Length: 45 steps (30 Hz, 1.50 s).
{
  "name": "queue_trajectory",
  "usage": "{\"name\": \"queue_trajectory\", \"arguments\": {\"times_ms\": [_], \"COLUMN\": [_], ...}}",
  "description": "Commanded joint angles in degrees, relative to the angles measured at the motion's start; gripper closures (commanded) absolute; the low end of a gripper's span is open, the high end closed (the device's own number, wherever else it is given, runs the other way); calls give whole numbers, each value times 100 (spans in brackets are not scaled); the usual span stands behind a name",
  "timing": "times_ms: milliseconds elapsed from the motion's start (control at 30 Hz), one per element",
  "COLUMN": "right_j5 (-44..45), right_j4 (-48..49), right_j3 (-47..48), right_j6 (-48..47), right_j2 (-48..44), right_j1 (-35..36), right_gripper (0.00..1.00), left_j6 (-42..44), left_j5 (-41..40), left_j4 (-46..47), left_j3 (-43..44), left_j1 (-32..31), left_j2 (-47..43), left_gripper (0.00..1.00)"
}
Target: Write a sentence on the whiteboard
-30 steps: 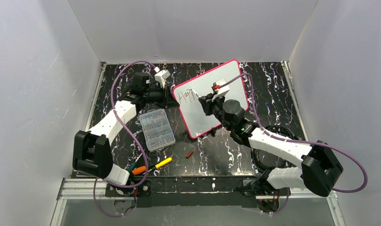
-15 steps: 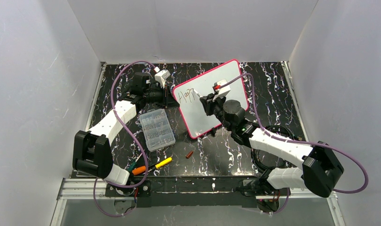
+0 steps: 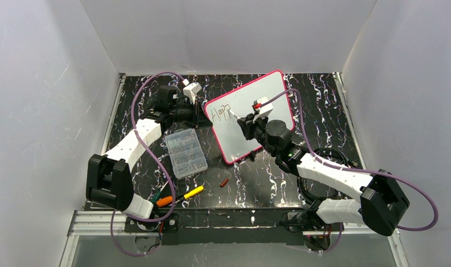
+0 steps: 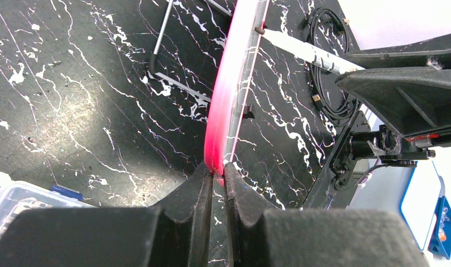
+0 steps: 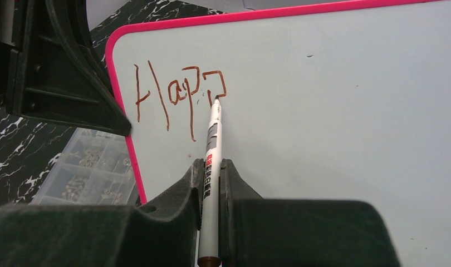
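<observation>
Two grips matter: left gripper (image 4: 217,171) pinches the whiteboard (image 4: 230,94) rim, right gripper (image 5: 212,164) clamps the marker (image 5: 213,130); excess tip pressure could pivot the whiteboard, skewing the sentence (image 5: 179,97).

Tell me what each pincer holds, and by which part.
Left pincer: the whiteboard, pinched at its pink rim. Right pincer: the marker, gripped around its barrel, tip forward.
</observation>
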Motion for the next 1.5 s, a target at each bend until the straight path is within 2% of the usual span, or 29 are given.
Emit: {"name": "queue_trajectory", "arguments": {"times_ms": [0,567,967,1467], "right_j5": [-206,-66,212,-70], "right_j4": [18,-58,-366,-199], "right_j3": [23,27,-34,134], "right_j6": [-23,-39,-248,-322], "right_j2": [-46,-180,-729,-423], "right_j1": [5,18,-33,-186], "right_gripper": [99,99,99,99], "left_j6": [138,146,146,153], "left_j5": [149,133,122,113], "left_j4": [-233,-230,-230,-230], "left_j3": [92,84,79,71], "left_j1": [-73,-80,-76,-77], "left_j2": [-223,-241,-231,-253], "left_gripper": [100,100,100,100]}}
